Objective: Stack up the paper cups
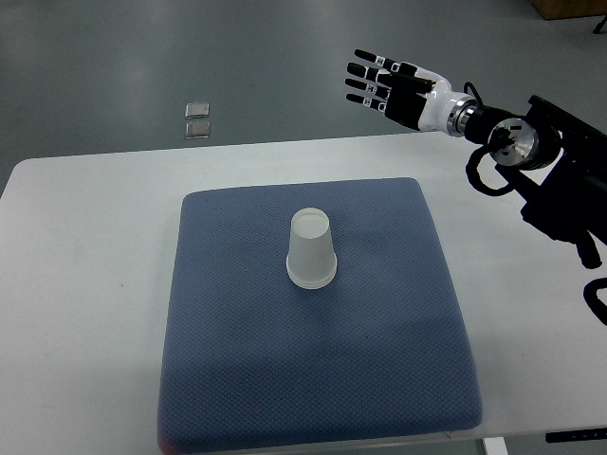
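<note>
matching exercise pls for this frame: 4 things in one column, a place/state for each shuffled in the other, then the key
Things:
1. paper cup
2. blue mat
3. right hand
4. two small clear squares

Place or state:
A. on the floor beyond the table's far edge
B. upside down near the middle of the mat
C. raised over the far right edge of the table, fingers spread, holding nothing
D. lying flat on the white table

Pairs: 1-B, 2-D, 3-C, 4-A
</note>
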You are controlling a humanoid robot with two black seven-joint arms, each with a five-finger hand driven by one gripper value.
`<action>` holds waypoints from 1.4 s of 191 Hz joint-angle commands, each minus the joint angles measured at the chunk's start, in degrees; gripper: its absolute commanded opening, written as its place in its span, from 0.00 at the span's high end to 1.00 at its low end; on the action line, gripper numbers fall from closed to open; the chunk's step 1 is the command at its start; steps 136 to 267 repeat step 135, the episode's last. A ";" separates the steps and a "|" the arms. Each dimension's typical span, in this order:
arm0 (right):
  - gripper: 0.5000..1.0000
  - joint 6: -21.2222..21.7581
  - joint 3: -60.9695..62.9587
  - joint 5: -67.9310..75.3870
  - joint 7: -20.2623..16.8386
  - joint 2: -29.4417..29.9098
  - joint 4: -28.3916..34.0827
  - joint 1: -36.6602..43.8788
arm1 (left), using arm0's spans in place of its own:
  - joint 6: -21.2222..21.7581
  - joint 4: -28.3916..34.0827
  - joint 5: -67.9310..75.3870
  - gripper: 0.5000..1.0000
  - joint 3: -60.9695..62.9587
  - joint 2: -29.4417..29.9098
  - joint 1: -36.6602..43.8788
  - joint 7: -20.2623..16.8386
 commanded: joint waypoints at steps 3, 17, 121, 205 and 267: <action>0.15 0.00 3.67 -0.02 2.12 1.55 -0.42 -2.42 | 0.00 0.00 0.00 0.00 -0.01 0.00 0.00 0.00; 0.15 0.00 5.51 0.06 3.62 2.25 -0.94 -3.56 | 0.00 0.00 0.00 0.00 -0.01 0.00 0.00 0.00; 0.15 -0.70 10.44 0.06 6.43 5.33 -1.21 -8.66 | 0.00 0.00 0.00 0.00 -0.01 0.00 0.00 0.00; 0.15 -0.70 10.35 0.06 6.43 5.42 -1.21 -8.92 | 0.00 0.00 0.00 0.00 -0.09 0.00 0.00 0.00; 0.15 -0.70 10.35 0.06 6.43 5.42 -1.21 -8.92 | 0.00 0.00 0.00 0.00 -0.09 0.00 0.00 0.00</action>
